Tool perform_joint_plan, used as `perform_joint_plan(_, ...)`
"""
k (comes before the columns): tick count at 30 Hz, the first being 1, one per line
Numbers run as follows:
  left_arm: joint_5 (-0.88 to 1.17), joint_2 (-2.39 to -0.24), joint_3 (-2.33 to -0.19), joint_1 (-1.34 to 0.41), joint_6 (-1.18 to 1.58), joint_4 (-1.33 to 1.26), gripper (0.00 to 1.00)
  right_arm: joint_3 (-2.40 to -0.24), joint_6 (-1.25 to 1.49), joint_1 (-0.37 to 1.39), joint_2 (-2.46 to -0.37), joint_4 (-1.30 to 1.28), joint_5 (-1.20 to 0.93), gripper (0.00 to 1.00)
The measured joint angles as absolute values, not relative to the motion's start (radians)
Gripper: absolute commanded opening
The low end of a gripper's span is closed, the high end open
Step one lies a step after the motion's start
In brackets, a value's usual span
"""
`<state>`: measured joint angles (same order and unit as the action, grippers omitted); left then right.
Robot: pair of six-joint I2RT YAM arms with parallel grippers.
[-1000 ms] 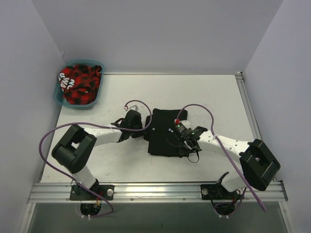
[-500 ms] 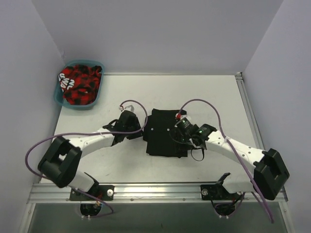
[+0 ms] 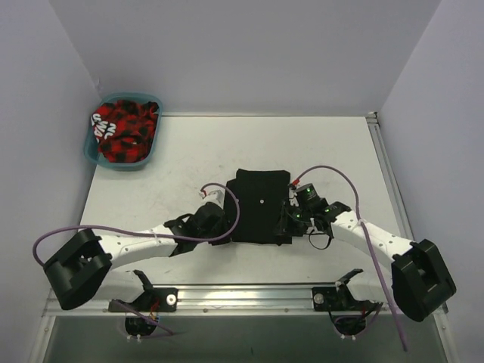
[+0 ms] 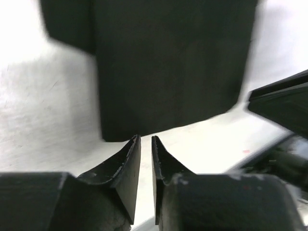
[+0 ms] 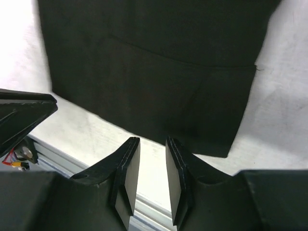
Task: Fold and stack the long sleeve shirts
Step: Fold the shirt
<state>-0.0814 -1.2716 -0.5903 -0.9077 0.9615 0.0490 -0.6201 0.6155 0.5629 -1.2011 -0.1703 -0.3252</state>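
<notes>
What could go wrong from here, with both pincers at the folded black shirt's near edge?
1. The left pincer and right pincer stand slightly open and empty; a grab may catch only the top layer of the black shirt and undo the fold.
2. The arms work close together at that edge, so they might bump.
3. The left arm's purple cable loops over the shirt's left edge and could drag it.

Shirt (image 3: 259, 206) on table (image 3: 189, 151) between left claw (image 4: 146, 138) and right claw (image 5: 152, 140) (basket (image 3: 91, 149) far left)
</notes>
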Motion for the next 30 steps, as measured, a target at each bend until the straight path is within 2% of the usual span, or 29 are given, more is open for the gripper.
perform_joint_plan(5, -0.072, -1.41, -0.514, -0.919, 1.04, -0.043, 0.17, -0.527, 0.635, 0.506, -1.298, -0.07, -0.386, 0.28)
perform_joint_plan(12, -0.102, -1.427, -0.515, -0.92, 1.084, -0.087, 0.17, -0.516, 0.64, 0.458, -1.309, -0.042, -0.421, 0.29)
perform_joint_plan(14, -0.121, -1.398, -0.521, -0.92, 1.078, -0.032, 0.22, -0.527, 0.624, 0.458, -1.278, -0.089, -0.397, 0.3)
perform_joint_plan(17, -0.151, -1.332, -0.536, -0.92, 1.059, 0.066, 0.41, -0.563, 0.599, 0.455, -1.214, -0.168, -0.358, 0.32)
perform_joint_plan(18, -0.159, -1.302, -0.547, -0.921, 1.052, 0.101, 0.51, -0.58, 0.591, 0.452, -1.195, -0.189, -0.344, 0.33)
perform_joint_plan(19, -0.166, -1.279, -0.561, -0.922, 1.044, 0.125, 0.56, -0.598, 0.582, 0.446, -1.177, -0.208, -0.326, 0.34)
perform_joint_plan(21, -0.176, -1.248, -0.599, -0.924, 1.035, 0.156, 0.61, -0.639, 0.567, 0.425, -1.157, -0.239, -0.292, 0.35)
perform_joint_plan(24, -0.184, -1.256, -0.677, -0.926, 1.023, 0.176, 0.61, -0.671, 0.547, 0.392, -1.17, -0.255, -0.275, 0.35)
perform_joint_plan(28, -0.196, -1.365, -0.768, -0.926, 1.006, 0.174, 0.48, -0.679, 0.529, 0.381, -1.262, -0.257, -0.285, 0.35)
perform_joint_plan(29, -0.198, -1.401, -0.78, -0.924, 1.003, 0.174, 0.41, -0.678, 0.529, 0.385, -1.293, -0.255, -0.293, 0.35)
perform_joint_plan(30, -0.198, -1.438, -0.787, -0.92, 1.0, 0.175, 0.38, -0.676, 0.531, 0.393, -1.323, -0.25, -0.297, 0.34)
